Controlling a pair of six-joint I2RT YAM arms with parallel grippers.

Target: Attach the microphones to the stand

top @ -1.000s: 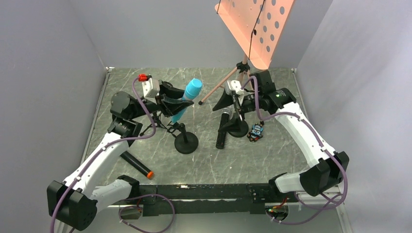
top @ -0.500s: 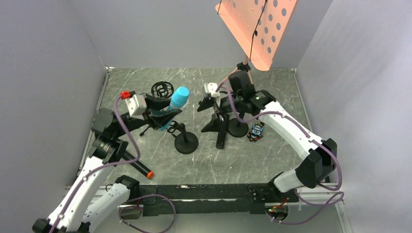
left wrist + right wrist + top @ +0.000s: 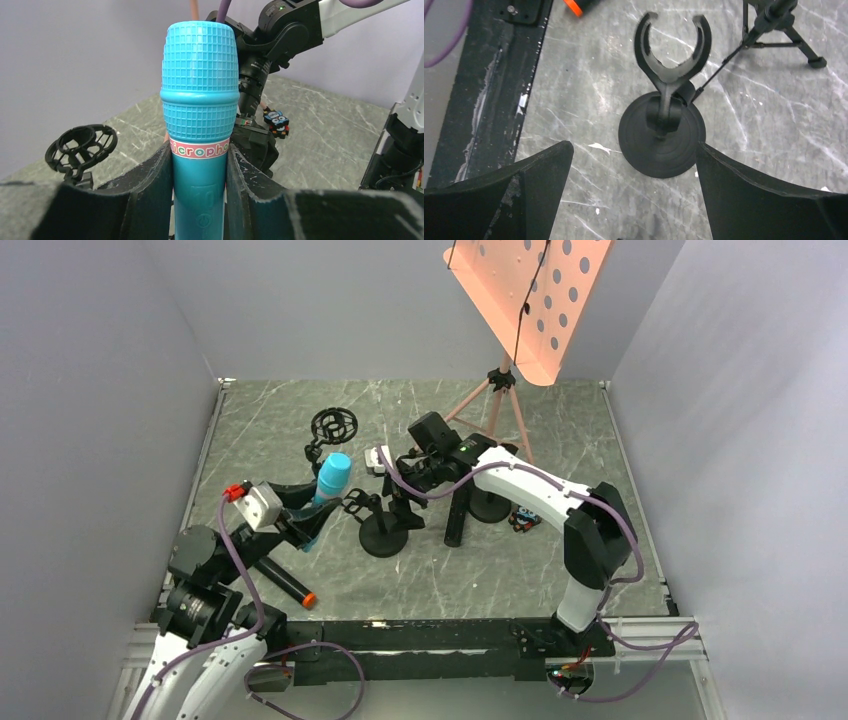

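Holding entry: left end effector (image 3: pixel 199 167) clamped on the teal-blue microphone (image 3: pixel 200 75), which stands upright in its grip and has been drawn back from the stand. Second entry: right end effector (image 3: pixel 634 150), spread apart, newly arrived above the round-base stand (image 3: pixel 663 135), with the empty clip (image 3: pixel 672 50) just ahead. Bracing probably precedes insertion.

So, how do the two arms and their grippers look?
Both the left arm and right arm have white shells with black joints, and a purple cable runs along each. The left gripper and right gripper have broad black fingers with scuffed pale edges.
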